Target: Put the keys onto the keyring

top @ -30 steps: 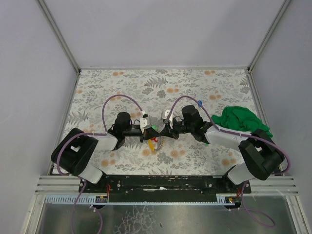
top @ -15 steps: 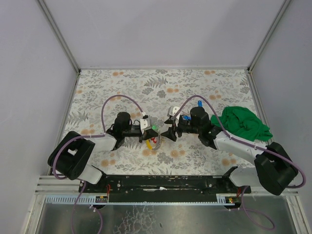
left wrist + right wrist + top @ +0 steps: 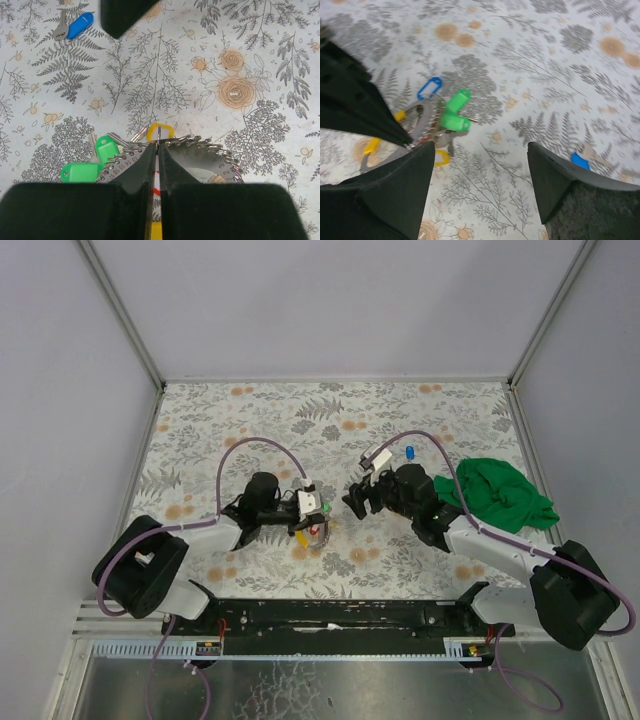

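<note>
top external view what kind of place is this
Probably a robot lab test cell: plain white walls on aluminium frame posts box in a floral-covered table, with the left arm and right arm bolted to a rail at its near edge.

Open gap between left gripper (image 3: 156,150), clamping keyring (image 3: 192,142), and right gripper (image 3: 480,147), green cloth (image 3: 500,495) rightward
</note>
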